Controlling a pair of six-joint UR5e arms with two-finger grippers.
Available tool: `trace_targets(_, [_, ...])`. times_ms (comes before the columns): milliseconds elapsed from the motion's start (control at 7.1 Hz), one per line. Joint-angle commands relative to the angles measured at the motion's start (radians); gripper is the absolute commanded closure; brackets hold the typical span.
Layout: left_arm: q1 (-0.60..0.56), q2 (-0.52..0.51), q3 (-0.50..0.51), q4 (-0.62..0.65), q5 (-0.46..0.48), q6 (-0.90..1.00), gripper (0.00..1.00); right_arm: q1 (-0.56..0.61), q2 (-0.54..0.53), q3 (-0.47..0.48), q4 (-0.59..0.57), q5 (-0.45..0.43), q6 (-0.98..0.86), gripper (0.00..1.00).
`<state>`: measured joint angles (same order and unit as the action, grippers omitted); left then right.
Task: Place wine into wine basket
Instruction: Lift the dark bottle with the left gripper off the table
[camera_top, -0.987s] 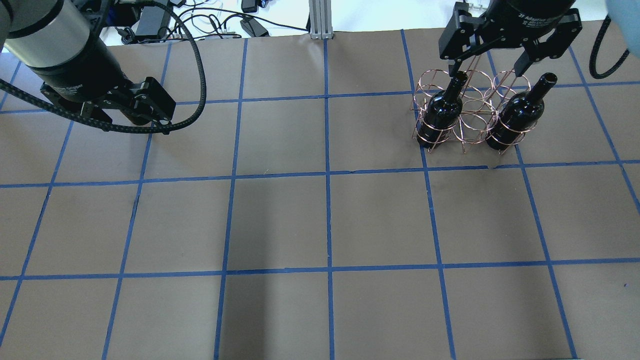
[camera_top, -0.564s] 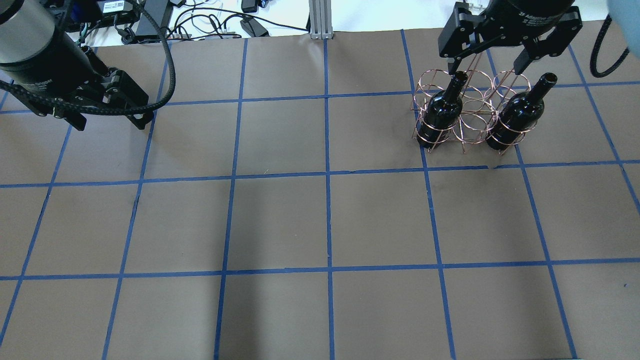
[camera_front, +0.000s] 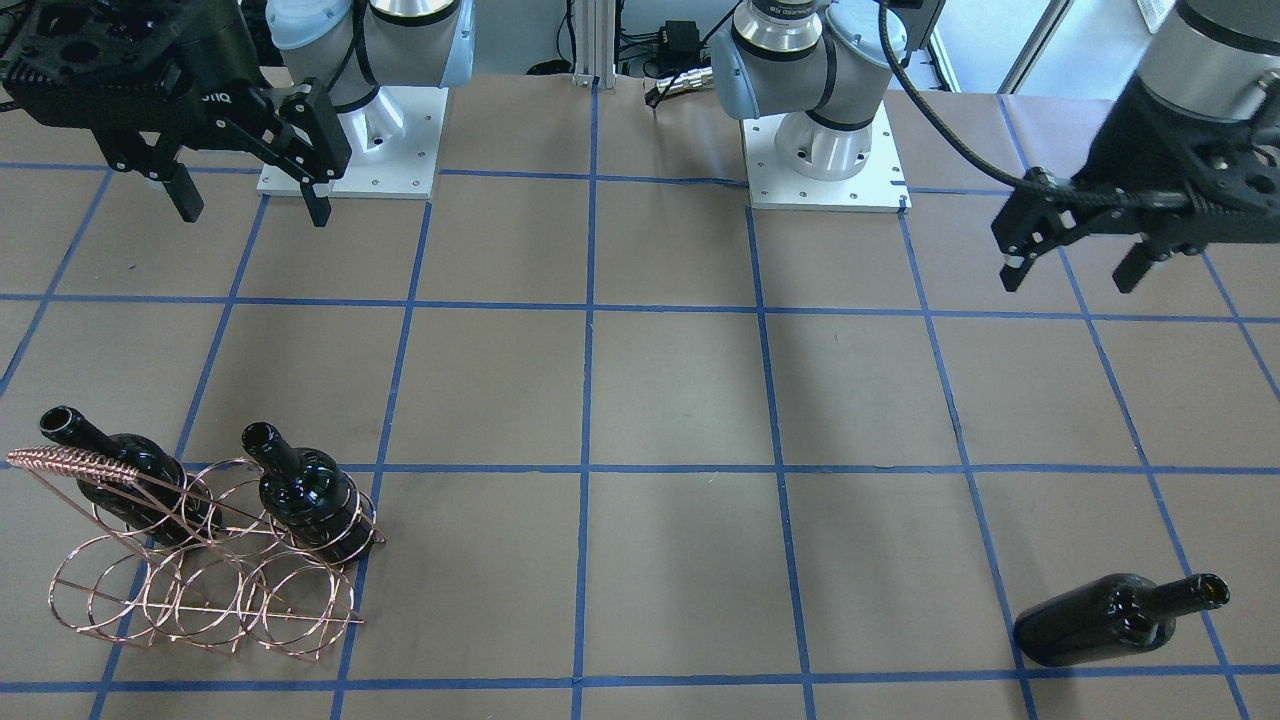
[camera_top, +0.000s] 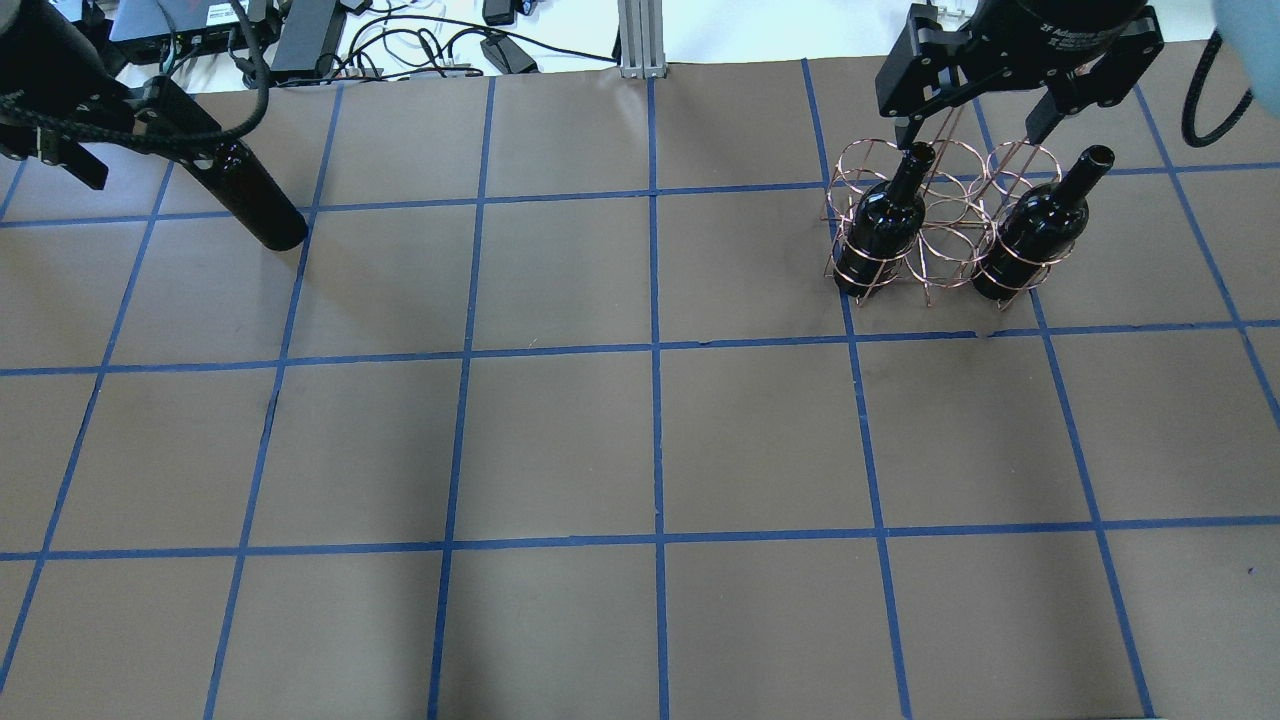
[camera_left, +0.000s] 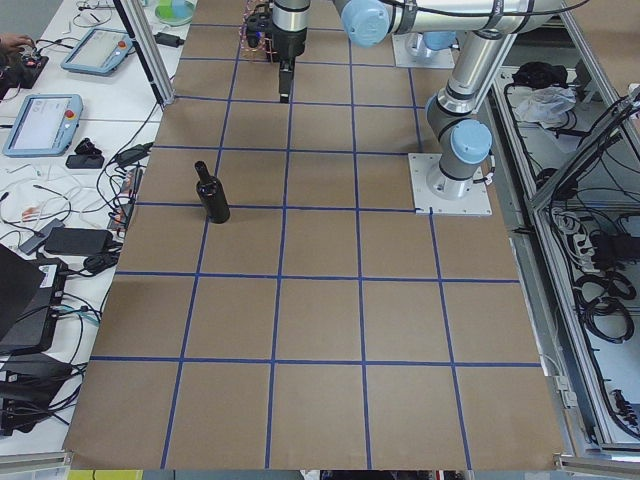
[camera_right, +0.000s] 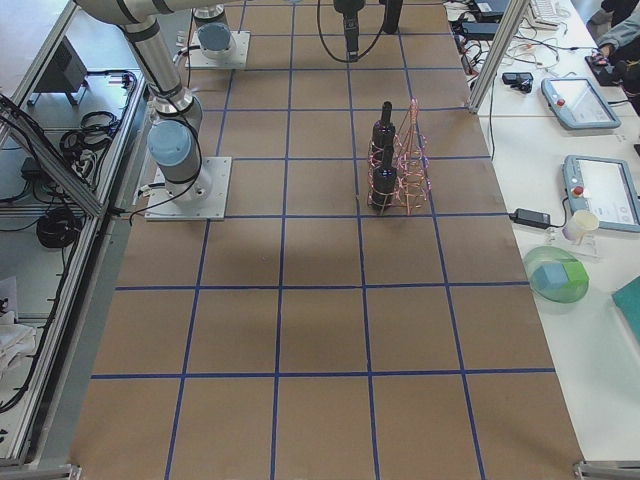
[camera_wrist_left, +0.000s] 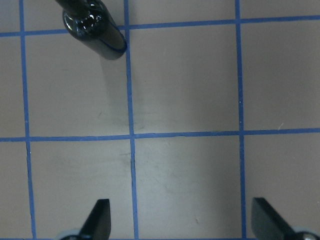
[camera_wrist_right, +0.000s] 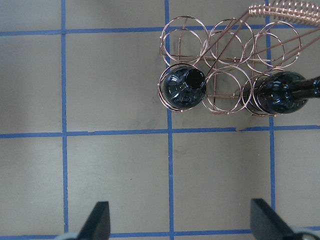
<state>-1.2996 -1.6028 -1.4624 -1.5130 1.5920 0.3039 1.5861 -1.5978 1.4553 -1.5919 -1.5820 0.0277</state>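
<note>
Status: two of three bottles are stowed. The first bottle (camera_top: 890, 222) and second bottle (camera_top: 1040, 225) stand neck-up in the outer rings of the rack (camera_top: 945, 245), on the table's (camera_top: 560, 440) far right part as the overhead view shows it. The middle ring (camera_wrist_right: 227, 95) between them holds nothing.

The third bottle (camera_left: 210, 192) is not in the rack. It stands upright on the table by itself, far over on the robot's left and well apart from the rack, with nothing touching it.

Left claw (camera_front: 1072, 278): fingers spread wide, holding nothing, raised above the table. Its wrist camera shows the third bottle at the top edge, well clear of both fingertips.

Right claw (camera_top: 970, 132): fingers also spread wide and empty, hovering above the rack on its far side, touching neither bottle.

Judgement: about two thirds done. What is left is to grasp the third bottle, carry it across the table and lower it into a free ring, most likely the middle one.
</note>
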Motion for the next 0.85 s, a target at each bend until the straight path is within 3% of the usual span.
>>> trace_targets(0, [0.061,-0.128,0.097,0.014,-0.030,0.055,0.00,0.000,-0.001,-0.001,-0.005,-0.001,-0.008,0.00])
trace_targets(705, [0.128,-0.379,0.246,0.164,-0.109,0.138,0.00,0.002,-0.005,0.000,-0.008,0.001,-0.011,0.00])
